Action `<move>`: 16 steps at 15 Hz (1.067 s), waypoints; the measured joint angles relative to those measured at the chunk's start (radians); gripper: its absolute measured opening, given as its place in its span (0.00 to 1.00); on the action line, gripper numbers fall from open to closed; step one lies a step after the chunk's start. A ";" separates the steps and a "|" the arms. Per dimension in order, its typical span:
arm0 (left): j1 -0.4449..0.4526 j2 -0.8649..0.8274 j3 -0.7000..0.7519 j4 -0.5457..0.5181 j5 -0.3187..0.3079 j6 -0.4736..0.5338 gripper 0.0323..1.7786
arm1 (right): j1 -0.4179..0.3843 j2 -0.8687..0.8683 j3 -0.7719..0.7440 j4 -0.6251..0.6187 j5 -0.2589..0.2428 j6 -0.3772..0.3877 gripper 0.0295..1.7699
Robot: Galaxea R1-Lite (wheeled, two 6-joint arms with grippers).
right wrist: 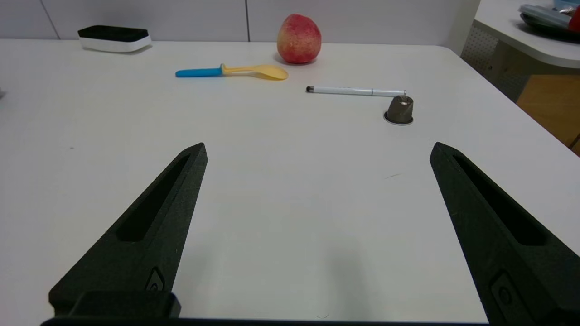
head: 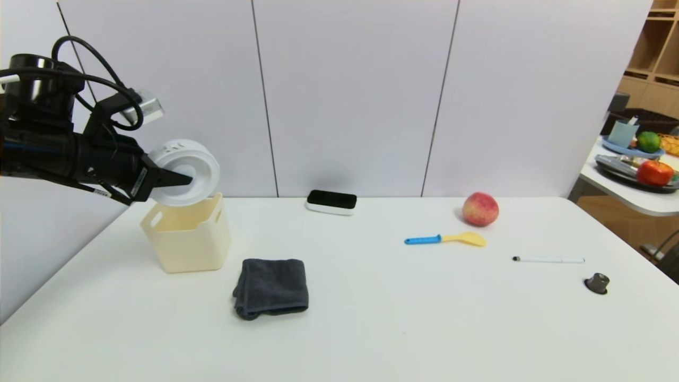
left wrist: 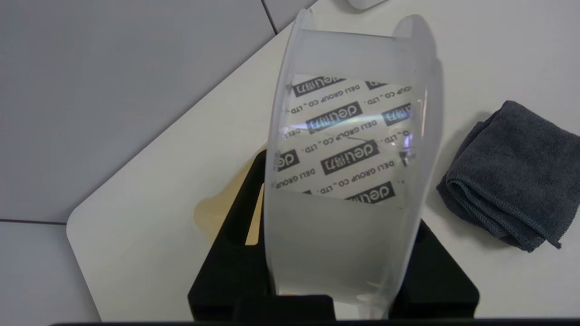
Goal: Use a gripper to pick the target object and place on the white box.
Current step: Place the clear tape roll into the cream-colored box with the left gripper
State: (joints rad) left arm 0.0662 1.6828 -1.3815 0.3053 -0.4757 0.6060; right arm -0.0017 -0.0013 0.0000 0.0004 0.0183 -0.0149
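My left gripper [head: 177, 180] is clamped on the spool [head: 185, 171] above the white box [head: 186, 233]; held off-centre over the rim, it may topple outside on release. Right gripper [right wrist: 317, 149] spread, idle.

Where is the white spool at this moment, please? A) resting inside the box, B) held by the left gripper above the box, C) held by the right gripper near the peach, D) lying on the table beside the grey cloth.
B: the left gripper is shut on the spool, which hangs just over the rim of the box.
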 joint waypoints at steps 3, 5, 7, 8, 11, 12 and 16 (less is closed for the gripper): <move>0.023 0.030 0.004 0.007 -0.001 0.006 0.32 | 0.000 0.000 0.000 0.000 0.000 0.000 0.96; 0.037 0.056 0.005 0.009 -0.001 0.013 0.32 | 0.000 0.000 0.000 0.000 -0.001 0.000 0.96; 0.048 0.084 0.004 0.008 -0.001 0.027 0.32 | 0.000 0.000 0.000 0.000 0.000 0.000 0.96; 0.054 0.097 0.002 0.008 -0.002 0.031 0.32 | 0.000 0.000 0.000 0.000 0.000 0.000 0.96; 0.066 0.130 0.002 0.008 -0.003 0.044 0.32 | 0.000 0.000 0.000 0.000 0.000 0.000 0.96; 0.066 0.138 0.002 0.008 -0.003 0.047 0.32 | 0.000 0.000 0.000 0.000 0.000 0.000 0.96; 0.069 0.153 0.002 0.006 -0.003 0.050 0.32 | 0.000 0.000 0.000 0.000 0.000 0.000 0.96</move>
State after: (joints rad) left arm 0.1347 1.8353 -1.3791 0.3117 -0.4789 0.6557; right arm -0.0017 -0.0013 0.0000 0.0000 0.0181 -0.0149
